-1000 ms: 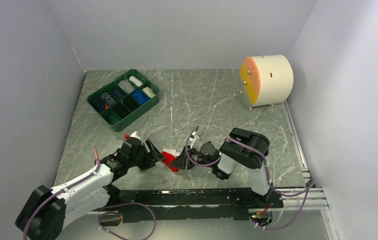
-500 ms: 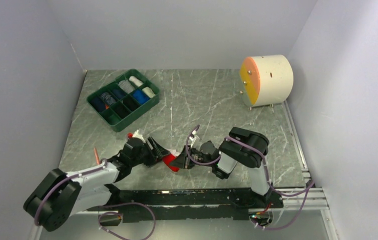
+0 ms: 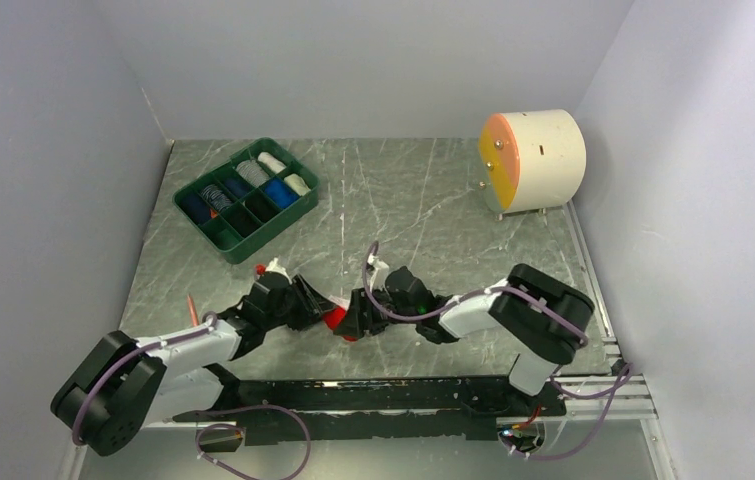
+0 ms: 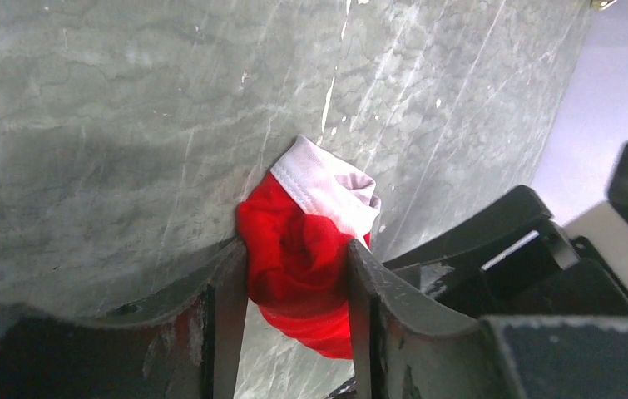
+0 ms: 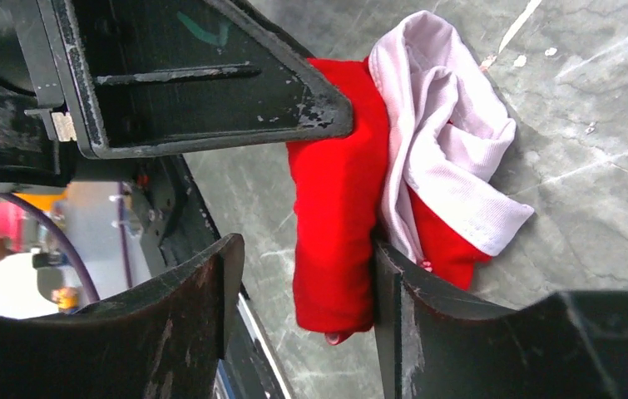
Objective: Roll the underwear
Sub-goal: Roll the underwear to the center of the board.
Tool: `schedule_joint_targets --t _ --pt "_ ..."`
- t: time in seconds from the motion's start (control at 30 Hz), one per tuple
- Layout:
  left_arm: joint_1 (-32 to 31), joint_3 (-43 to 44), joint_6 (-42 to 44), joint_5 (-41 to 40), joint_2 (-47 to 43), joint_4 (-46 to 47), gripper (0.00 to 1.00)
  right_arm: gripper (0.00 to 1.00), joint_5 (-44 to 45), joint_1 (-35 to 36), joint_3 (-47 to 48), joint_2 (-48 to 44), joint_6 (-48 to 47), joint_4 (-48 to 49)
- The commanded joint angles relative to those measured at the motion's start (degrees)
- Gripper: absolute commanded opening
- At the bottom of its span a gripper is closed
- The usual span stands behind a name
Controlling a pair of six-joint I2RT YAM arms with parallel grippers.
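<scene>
The red underwear (image 3: 336, 319) is a tight roll with its white waistband (image 4: 327, 187) bunched at one end, lying low over the marble table (image 3: 433, 200) near the front middle. My left gripper (image 4: 295, 249) is shut on the roll, both fingers pressing its sides. My right gripper (image 5: 304, 245) faces it from the other side and stands open: the roll (image 5: 335, 208) rests against one finger (image 5: 393, 283), with a clear gap to the other. From above, the left gripper (image 3: 321, 308) and the right gripper (image 3: 353, 322) meet at the roll.
A green compartment tray (image 3: 244, 198) holding several rolled items sits at the back left. A white drum with an orange face (image 3: 533, 158) stands at the back right. Grey walls close in three sides, and a metal rail (image 3: 593, 385) runs along the near edge.
My left gripper has moved in and closed on the red roll. The right gripper has opened and let go of it, and has turned a little in place.
</scene>
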Motion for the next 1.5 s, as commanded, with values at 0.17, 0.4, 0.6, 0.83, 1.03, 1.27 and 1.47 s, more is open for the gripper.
schedule_joint_targets --t 0.17,0.4,0.6,0.83,1.03,1.27,1.47 --pt "0.0 2.1 8.2 -3.9 5.6 -13.6 0.45 0.62 21.5 4.7 12.0 -11.6 -23.2 -40.2" --pt "0.0 3.0 8.8 -3.5 6.3 -14.5 0.44 0.62 35.1 12.6 15.8 -14.9 -29.4 -43.6" --pt "0.0 3.2 9.0 -3.7 5.7 -14.7 0.44 0.59 40.4 18.4 20.1 -10.7 -31.4 -42.2" --pt "-0.1 3.6 9.1 -3.8 5.5 -16.2 0.43 0.58 44.0 21.6 23.6 -4.9 -33.6 -41.6" --pt "-0.1 4.1 9.0 -3.4 4.9 -16.6 0.43 0.57 44.3 21.6 19.8 -2.0 -32.2 -40.9" --pt "-0.1 4.1 8.5 -2.7 3.9 -16.8 0.45 0.56 45.5 21.7 17.6 3.6 -30.1 -41.9" --pt "-0.1 5.0 8.1 -1.5 4.7 -17.4 0.55 0.55 47.7 21.7 16.0 5.9 -29.6 -42.2"
